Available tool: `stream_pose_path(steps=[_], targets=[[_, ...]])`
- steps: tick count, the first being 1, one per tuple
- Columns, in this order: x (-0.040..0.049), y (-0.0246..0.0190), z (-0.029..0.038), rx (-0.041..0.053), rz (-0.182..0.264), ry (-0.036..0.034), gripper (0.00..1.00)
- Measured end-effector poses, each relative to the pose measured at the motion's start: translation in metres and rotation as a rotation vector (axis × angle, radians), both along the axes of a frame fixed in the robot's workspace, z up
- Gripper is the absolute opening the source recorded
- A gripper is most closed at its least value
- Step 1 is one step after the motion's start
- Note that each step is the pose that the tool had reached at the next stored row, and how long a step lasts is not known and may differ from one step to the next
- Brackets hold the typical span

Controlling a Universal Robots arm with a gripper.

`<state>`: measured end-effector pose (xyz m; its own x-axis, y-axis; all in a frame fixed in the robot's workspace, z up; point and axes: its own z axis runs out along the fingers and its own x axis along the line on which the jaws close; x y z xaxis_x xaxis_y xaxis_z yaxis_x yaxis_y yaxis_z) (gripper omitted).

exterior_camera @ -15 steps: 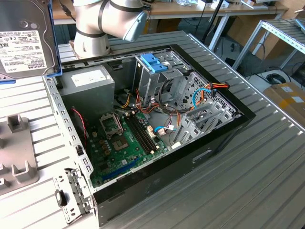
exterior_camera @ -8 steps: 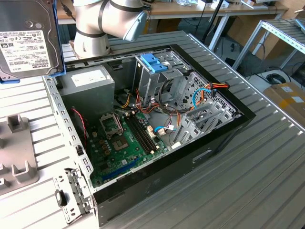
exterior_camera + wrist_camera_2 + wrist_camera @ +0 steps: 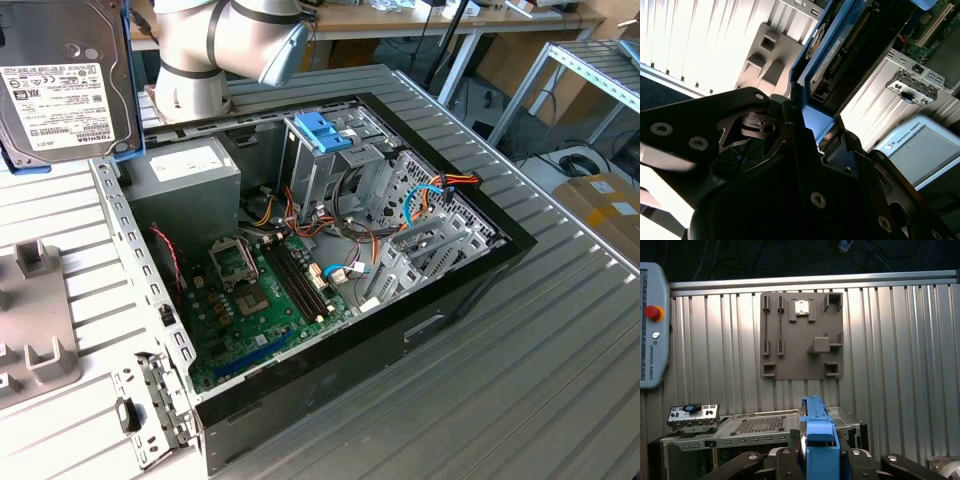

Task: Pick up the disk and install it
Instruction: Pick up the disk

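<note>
The disk (image 3: 60, 80) hangs in the air at the exterior view's upper left, above the table and beside the open computer case (image 3: 470, 275). Its white label faces the camera and a blue plastic carrier frames it. In both wrist views my gripper (image 3: 807, 117) (image 3: 820, 457) is shut on the carrier's edge, with black fingers (image 3: 790, 112) on either side of the blue plastic. The disk (image 3: 845, 47) extends away from the fingers, and in the first wrist view I see it edge-on as a blue strip (image 3: 816, 427).
Inside the case sit a grey power-supply box (image 3: 185, 185), a green motherboard (image 3: 260, 290) and a metal drive cage topped by a blue bracket (image 3: 322, 130). A grey fixture plate (image 3: 802, 335) lies on the ribbed table. A teach pendant (image 3: 652, 325) rests nearby. The arm's base (image 3: 195, 60) stands behind the case.
</note>
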<state>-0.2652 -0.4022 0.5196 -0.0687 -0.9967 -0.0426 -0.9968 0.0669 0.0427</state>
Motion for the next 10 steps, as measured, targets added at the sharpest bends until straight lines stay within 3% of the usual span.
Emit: stream_pose_path(steps=[10], targets=[[0.0101,0.0000,-0.0003,-0.0026,0.000,0.0000,0.37]])
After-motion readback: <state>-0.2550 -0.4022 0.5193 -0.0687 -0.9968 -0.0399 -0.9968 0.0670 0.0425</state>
